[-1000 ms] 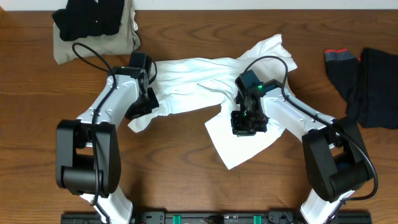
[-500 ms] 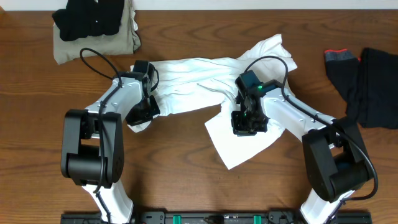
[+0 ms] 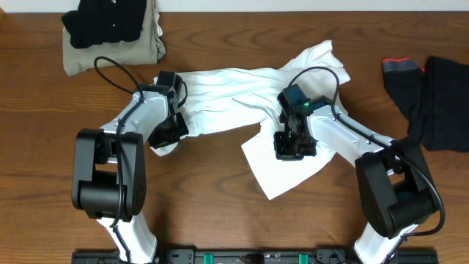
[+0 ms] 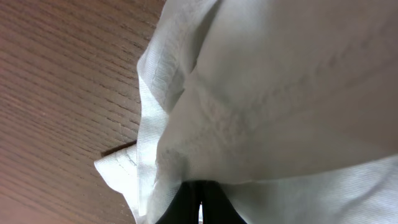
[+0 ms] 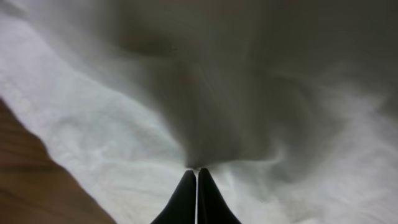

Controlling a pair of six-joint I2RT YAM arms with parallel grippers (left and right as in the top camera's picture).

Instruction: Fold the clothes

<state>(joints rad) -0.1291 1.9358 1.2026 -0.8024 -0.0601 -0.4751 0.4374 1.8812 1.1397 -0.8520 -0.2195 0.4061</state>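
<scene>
Left gripper (image 3: 167, 133), at left-centre of the overhead frame, is pinching the hemmed edge of the white shirt (image 3: 227, 99) with its fingers pressed together. The shirt is lying bunched and wrinkled across the middle of the table (image 3: 212, 220), one flat flap spreading toward lower centre. Right gripper (image 3: 294, 149), just right of centre, is likewise clamping a gather of the same cloth between closed fingers.

Folding of this shirt looks barely begun, with no neat fold showing. At upper left a black garment (image 3: 102, 22) is resting on a khaki one (image 3: 80, 60), seemingly stacked already. At the right edge, dark clothes (image 3: 440, 95) are lying loose and waiting.

Brown wood grain is filling most of the frame; a pale strip is showing beyond it.
</scene>
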